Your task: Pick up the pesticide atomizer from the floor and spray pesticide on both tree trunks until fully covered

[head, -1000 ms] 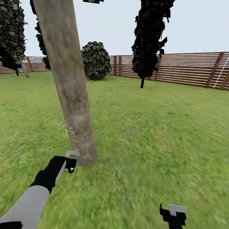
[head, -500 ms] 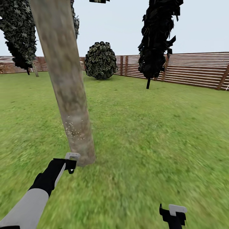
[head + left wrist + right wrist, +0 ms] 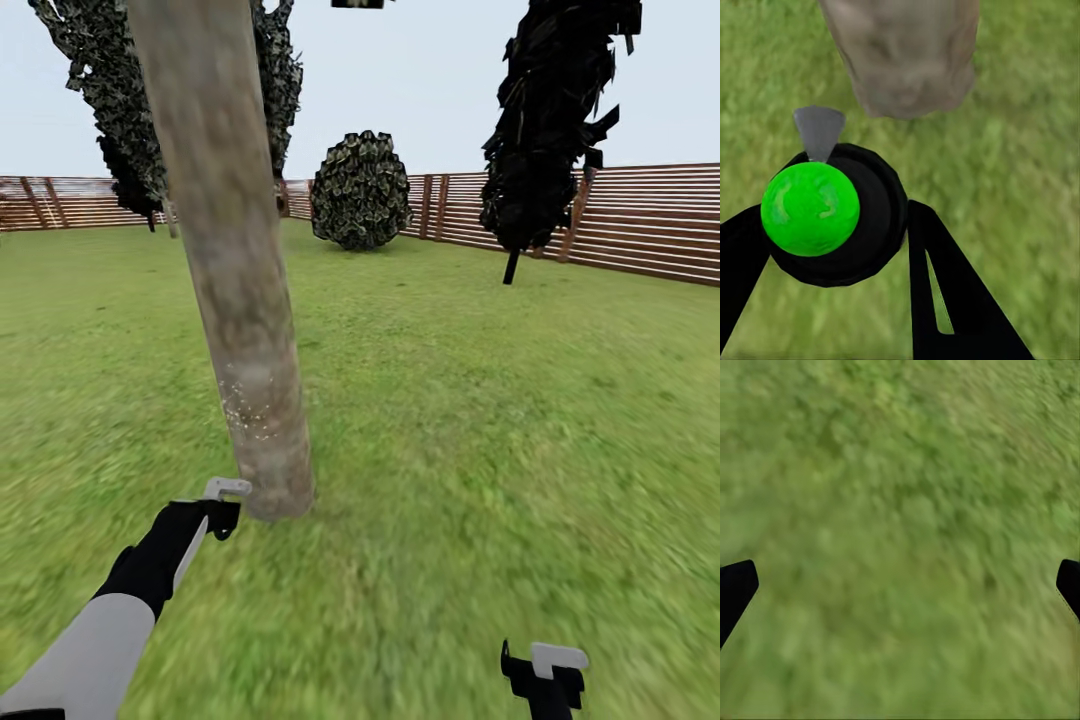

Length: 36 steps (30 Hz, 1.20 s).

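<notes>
The left gripper (image 3: pixel 225 505) clenches the small black pesticide atomizer (image 3: pixel 840 214) (green-capped), aimed at the mottled grey-brown tree trunk (image 3: pixel 240 300) just beside it, where pale speckles show. The right gripper (image 3: pixel 545 672) hangs spread apart over green lawn (image 3: pixel 480 420).

1. Pesticide atomizer (image 3: pixel 832 217): small black round body with a bright green cap and a grey nozzle, clamped in the left gripper (image 3: pixel 225 505), aimed at the trunk base.
2. Tree trunk (image 3: pixel 235 260): mottled grey-brown column, leaning slightly, white spray specks low down.
3. Lawn (image 3: pixel 480 420): plain green grass.
</notes>
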Motion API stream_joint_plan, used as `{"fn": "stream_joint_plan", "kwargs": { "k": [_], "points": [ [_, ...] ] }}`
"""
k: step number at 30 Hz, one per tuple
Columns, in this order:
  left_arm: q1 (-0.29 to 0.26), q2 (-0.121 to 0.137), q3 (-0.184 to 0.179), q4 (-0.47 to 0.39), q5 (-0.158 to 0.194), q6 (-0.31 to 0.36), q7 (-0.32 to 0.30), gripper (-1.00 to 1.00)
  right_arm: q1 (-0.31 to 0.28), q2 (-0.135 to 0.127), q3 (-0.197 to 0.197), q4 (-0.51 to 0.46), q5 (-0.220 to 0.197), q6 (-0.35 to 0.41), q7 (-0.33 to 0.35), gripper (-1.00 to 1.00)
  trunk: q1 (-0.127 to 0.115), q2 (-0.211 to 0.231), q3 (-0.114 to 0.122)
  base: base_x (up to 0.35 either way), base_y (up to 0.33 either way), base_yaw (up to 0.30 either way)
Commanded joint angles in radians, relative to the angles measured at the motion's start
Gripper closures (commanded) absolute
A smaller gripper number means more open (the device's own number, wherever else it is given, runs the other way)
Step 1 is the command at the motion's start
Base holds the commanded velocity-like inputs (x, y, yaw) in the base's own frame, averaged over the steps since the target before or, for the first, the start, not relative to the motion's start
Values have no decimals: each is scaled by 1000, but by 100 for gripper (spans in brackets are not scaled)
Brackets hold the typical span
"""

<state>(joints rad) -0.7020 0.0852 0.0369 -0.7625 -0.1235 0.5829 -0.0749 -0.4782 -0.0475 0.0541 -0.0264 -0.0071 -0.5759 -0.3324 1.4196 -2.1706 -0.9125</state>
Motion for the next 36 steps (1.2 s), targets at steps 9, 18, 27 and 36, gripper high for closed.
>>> {"fn": "stream_joint_plan", "kwargs": {
  "k": [9, 18, 27, 36],
  "points": [
    [-1, -1, 3, -1, -7, 5, -8, 100, -1, 0, 6, 0, -1, -1, -5, -100, 0, 0, -1, 192, -229, 11],
    [-1, 1, 3, -1, -8, 5, -8, 100, 0, 0, 6, 0, -1, -1, -5, -100, 0, 0, -1, 12, -275, 168],
    [-1, 0, 3, -1, -6, 5, -9, 100, 0, 0, 6, 0, -1, -2, -5, -100, 0, 0, -1, 47, -277, 216],
    [-1, 0, 3, -8, -4, 6, -10, 100, 0, 0, 6, 0, -1, -2, -6, -100, 0, 0, -1, -23, -265, 26]
  ]
}}
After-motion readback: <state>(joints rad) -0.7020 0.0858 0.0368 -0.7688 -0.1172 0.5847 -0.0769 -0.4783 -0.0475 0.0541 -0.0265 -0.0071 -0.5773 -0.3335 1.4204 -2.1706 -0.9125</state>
